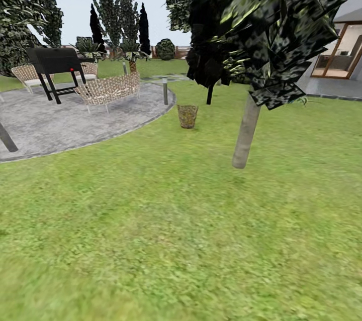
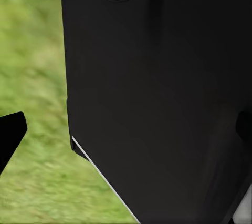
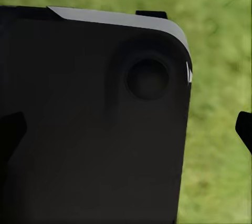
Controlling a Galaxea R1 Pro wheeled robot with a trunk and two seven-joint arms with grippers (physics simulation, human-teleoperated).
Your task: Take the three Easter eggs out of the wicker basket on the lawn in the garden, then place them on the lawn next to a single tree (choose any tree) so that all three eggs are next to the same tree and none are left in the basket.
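Note:
The wicker basket stands upright on the lawn, far ahead and just off the rim of the paved patio. The Easter eggs are hidden; from this distance I cannot see into the basket. A tree with a pale grey trunk and dark foliage rises to the basket's right, closer to me. In the left wrist view my left gripper is open, its dark fingertips wide apart over a black part of the robot and grass. My right gripper is also open, with nothing between its fingertips.
A grey paved patio at the left carries wicker chairs and a black grill. A short lamp post stands at its edge. The white house is at the right, and more trees and a bush are behind.

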